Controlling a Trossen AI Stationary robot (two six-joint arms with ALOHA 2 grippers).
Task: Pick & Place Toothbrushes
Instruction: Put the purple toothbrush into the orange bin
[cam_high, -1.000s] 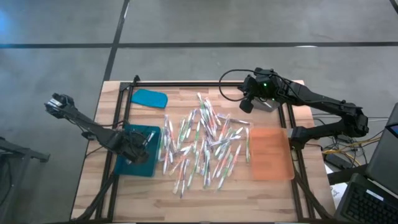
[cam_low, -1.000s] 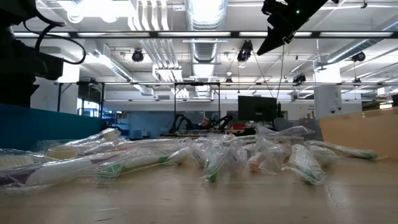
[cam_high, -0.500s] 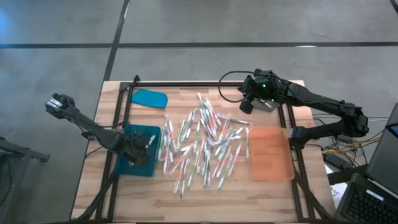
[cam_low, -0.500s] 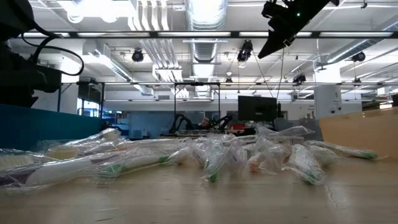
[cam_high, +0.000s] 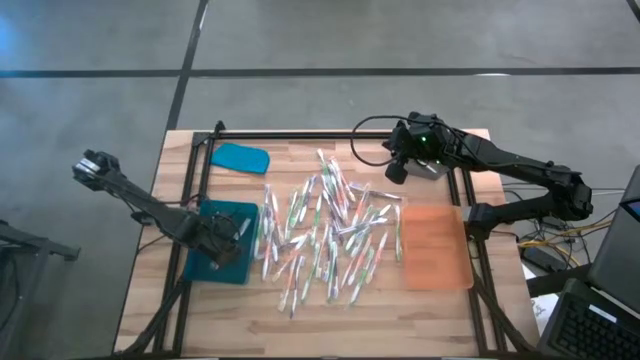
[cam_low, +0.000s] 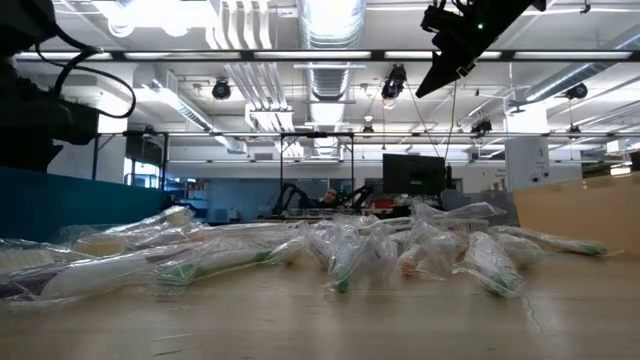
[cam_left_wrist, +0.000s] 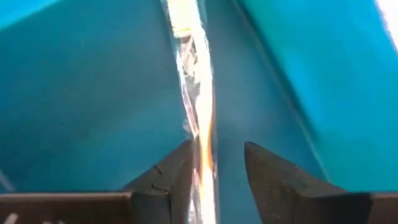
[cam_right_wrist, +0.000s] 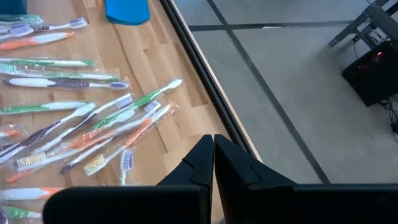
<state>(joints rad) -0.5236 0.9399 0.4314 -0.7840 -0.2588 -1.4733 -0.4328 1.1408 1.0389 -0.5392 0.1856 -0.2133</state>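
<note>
Several wrapped toothbrushes (cam_high: 325, 240) lie in a loose pile on the middle of the wooden table, also seen as toothbrushes (cam_low: 340, 255) in the low view. My left gripper (cam_high: 232, 232) points down into the teal tray (cam_high: 215, 262) at the table's left. Its fingers (cam_left_wrist: 177, 168) stand open. One wrapped toothbrush (cam_left_wrist: 196, 93) lies along the tray floor between them. My right gripper (cam_high: 396, 170) hangs shut and empty, high over the table's far right, above the far edge of the pile (cam_right_wrist: 93, 143). My left gripper comes at the tray from above, and its fingers stand on either side of the wrapped toothbrush's near end (cam_left_wrist: 200, 155). The toothbrush rests on the tray floor close against one finger. I cannot tell whether that finger touches it.
An orange tray (cam_high: 437, 247) lies at the table's right. A teal oval piece (cam_high: 241, 158) lies at the far left. A black frame rail (cam_high: 300, 134) runs along the far edge, with uprights at both sides. Cables trail off the right side.
My left gripper has stayed over the teal tray and has tipped a little. My right gripper has kept still.
</note>
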